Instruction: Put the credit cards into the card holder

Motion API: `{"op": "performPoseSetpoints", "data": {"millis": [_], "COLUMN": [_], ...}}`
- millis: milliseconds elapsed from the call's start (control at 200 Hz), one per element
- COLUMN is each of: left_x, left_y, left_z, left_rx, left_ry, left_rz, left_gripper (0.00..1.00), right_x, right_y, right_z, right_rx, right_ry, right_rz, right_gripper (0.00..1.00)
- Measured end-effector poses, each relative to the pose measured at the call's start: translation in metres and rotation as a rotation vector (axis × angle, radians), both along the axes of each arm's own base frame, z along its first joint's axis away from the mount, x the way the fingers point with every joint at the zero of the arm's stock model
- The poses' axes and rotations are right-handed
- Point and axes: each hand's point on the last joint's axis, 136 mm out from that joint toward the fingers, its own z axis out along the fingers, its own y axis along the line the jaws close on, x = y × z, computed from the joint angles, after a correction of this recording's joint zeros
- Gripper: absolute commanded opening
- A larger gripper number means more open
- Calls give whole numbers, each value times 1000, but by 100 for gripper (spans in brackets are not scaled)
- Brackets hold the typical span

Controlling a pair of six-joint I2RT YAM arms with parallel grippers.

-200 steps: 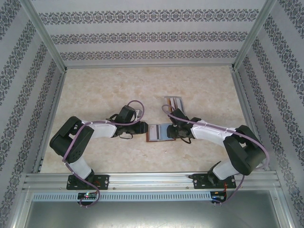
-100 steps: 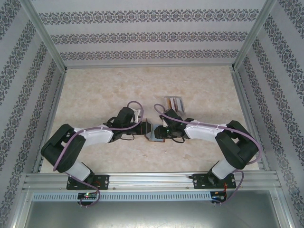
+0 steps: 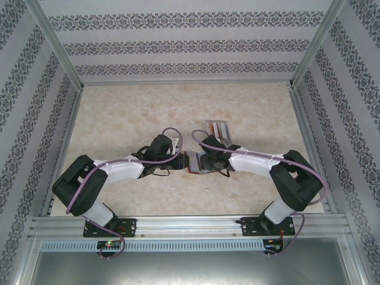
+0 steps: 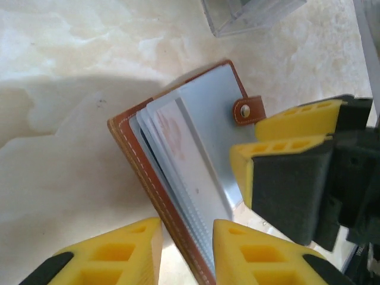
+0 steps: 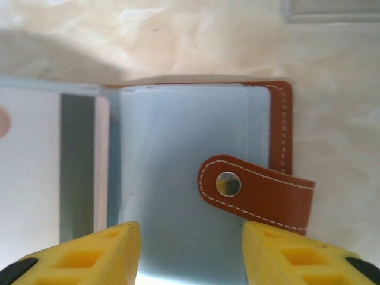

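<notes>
The reddish-brown leather snap wallet [image 3: 195,161] is lying unfolded on the marble-look table [image 3: 130,113], right gripper [image 5: 190,231] is hanging spread wide over it, left gripper [image 4: 187,228] is straddling its stitched edge, can't tell if it's pinching.

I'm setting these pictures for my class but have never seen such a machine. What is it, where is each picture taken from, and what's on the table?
It is two robot arms: a left arm and right arm, bolted to a table. One picture looks down from above; the other two come from cameras on the wrists, so the yellow shapes are the arms' own fingers. Between the arms is an open brown wallet with pale cards inside; a grey rack sits beyond. The left gripper straddles the wallet's edge; whether it pinches is unclear. The right gripper is open above the wallet.
</notes>
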Motion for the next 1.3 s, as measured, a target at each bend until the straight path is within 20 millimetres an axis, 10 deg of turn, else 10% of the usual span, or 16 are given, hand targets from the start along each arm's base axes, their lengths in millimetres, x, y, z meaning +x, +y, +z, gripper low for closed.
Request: {"op": "performPoseSetpoints", "data": {"millis": [295, 689, 959, 1299], "left_x": [4, 2, 1, -10], "left_y": [3, 6, 12, 19], "left_z": [-10, -17, -26, -37], "left_rx": [58, 80, 107, 100], "left_ry": [23, 43, 67, 105], "left_rz": [29, 35, 59, 95], "left_gripper": [3, 6, 35, 57], "right_x": [18, 30, 38, 48], "right_y": [-18, -42, -46, -47], "right_z": [-1, 6, 6, 4], "right_rx": [-232, -334, -326, -259], "right_ry": [-56, -94, -92, -70], "right_rz": [-37, -61, -27, -13], "right_gripper": [50, 34, 39, 10]}}
